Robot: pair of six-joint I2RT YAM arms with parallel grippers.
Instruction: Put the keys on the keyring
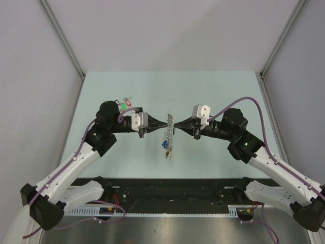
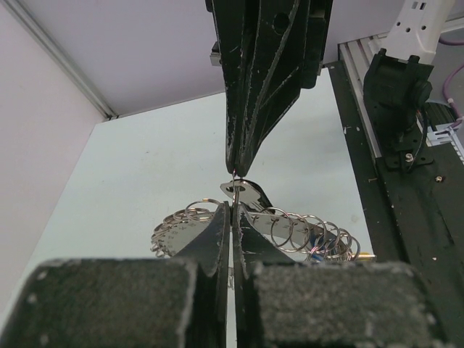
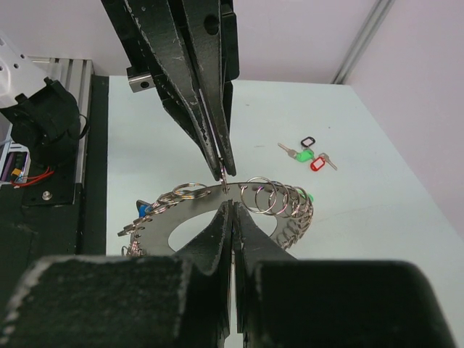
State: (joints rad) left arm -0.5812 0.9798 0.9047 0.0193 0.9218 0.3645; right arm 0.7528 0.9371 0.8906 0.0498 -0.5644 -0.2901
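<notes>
Observed, left to right:

- **Loose keys** [image 3: 308, 152]: green, red and black tags. They lie on the surface [image 1: 213, 91] just beside the left wrist and well apart from the ring.
- **Left end effector** [image 1: 166, 123]: jaws narrow, pinched on the rim of the keyring [image 1: 169, 136].
- **Keyring:** held in the air between the two arms. Its lower part hangs slack, with a blue-tagged key [image 1: 165, 145] at the bottom.
- **Right end effector** [image 3: 230, 209]: also narrow, gripping a key at the same rim, tip to tip with the left.

Assessment: the step in hand appears to be steadying the ring. Keep both pinches firm and level, since the ring is floppy and likely to swing.

Obstruction: both end effectors are occupied, so one must let go to fetch a loose key. The left arm crowds those keys.
</notes>
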